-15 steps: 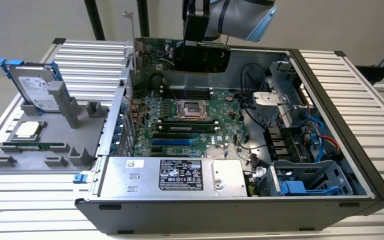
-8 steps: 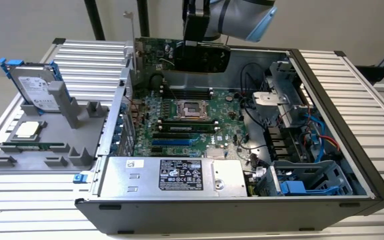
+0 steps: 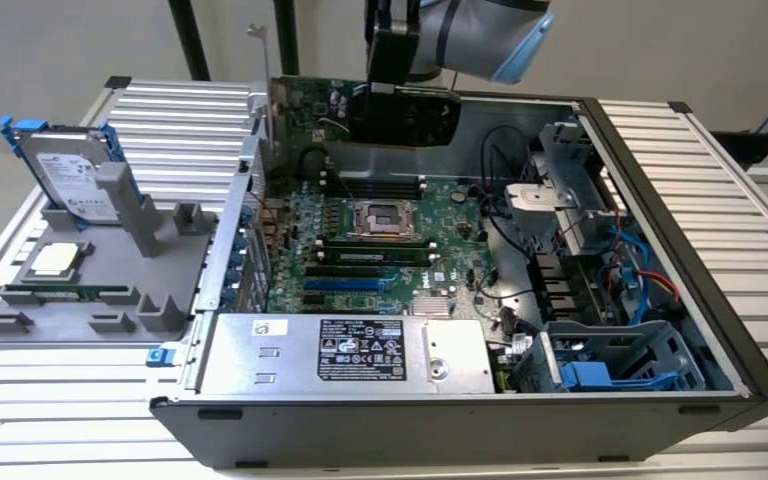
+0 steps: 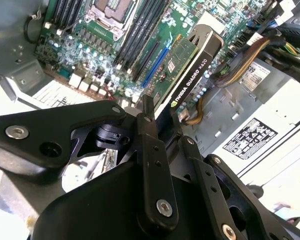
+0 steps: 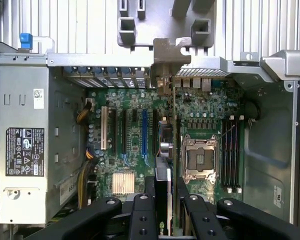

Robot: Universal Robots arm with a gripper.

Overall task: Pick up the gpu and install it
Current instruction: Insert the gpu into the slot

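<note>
One black metal gripper [image 4: 157, 122] pinches the green, black-cooled gpu card [image 4: 185, 65] edge-on above the green motherboard [image 3: 371, 225]; white lettering runs along the cooler's rim.

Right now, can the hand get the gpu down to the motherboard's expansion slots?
Probably yes. The hand is shut on the gpu, held edge-on above the motherboard in the open case. The slots below look unoccupied, with no cable seen crossing them.
</note>
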